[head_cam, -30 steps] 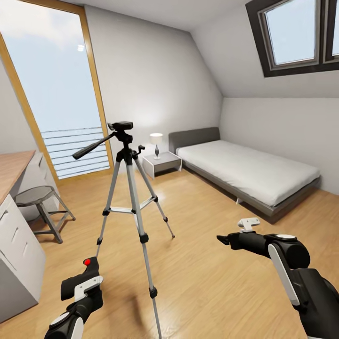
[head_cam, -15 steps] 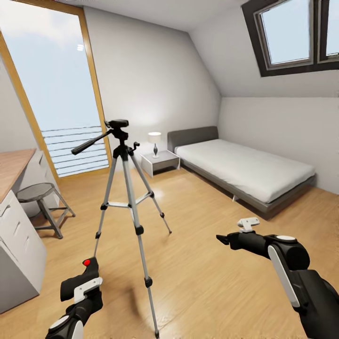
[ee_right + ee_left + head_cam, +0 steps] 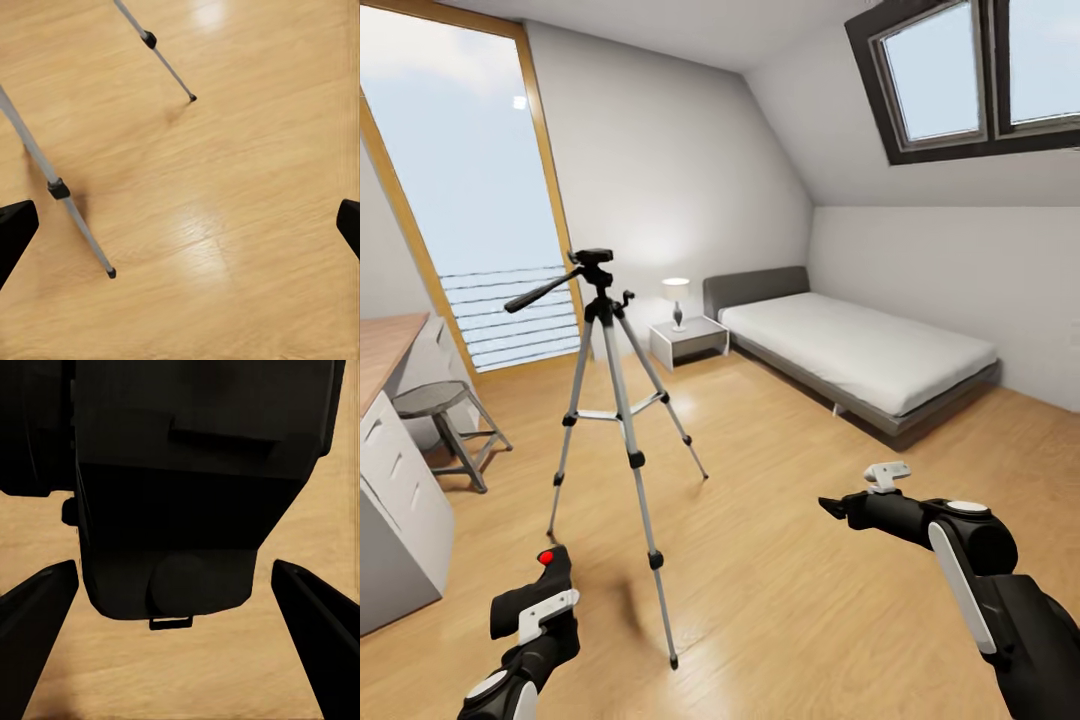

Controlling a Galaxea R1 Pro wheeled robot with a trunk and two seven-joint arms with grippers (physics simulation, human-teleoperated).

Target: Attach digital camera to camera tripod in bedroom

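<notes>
1. No brand, label or readable writing on the digital camera (image 3: 548, 572), the camera tripod (image 3: 608, 400) or anything else in the bedroom.
2. Left gripper (image 3: 540, 600), low at the head view's left: clamped on the digital camera, black body upright above the wrist, red button uppermost.
3. In the left wrist view, the camera's dark body (image 3: 187, 487) between two dark fingers (image 3: 34, 619), one on each side; small gaps of wood floor visible between finger edges and body at the near end, so the exact contact points cannot be made out there.
4. Right gripper (image 3: 832, 507), low at the head view's right, arm stretched forward: holding nothing. In the right wrist view, fingertips (image 3: 13, 229) at opposite edges, wide apart, with only floor (image 3: 225, 187) and two tripod legs (image 3: 64, 202) beneath.
5. Camera tripod standing on the light wood floor (image 3: 780, 480) ahead of the left gripper, well apart from it; three silver legs spread, black feet on the boards, black head on top with the pan handle angled toward the tall window (image 3: 470, 200). Head plate bare.
6. Grey bed (image 3: 850, 350) along the right wall under the skylight (image 3: 960, 75); white nightstand (image 3: 688, 340) with a lamp (image 3: 676, 295) beside its headboard.
7. Round stool (image 3: 445, 420) near the wood-topped desk (image 3: 385, 345) at the left.
</notes>
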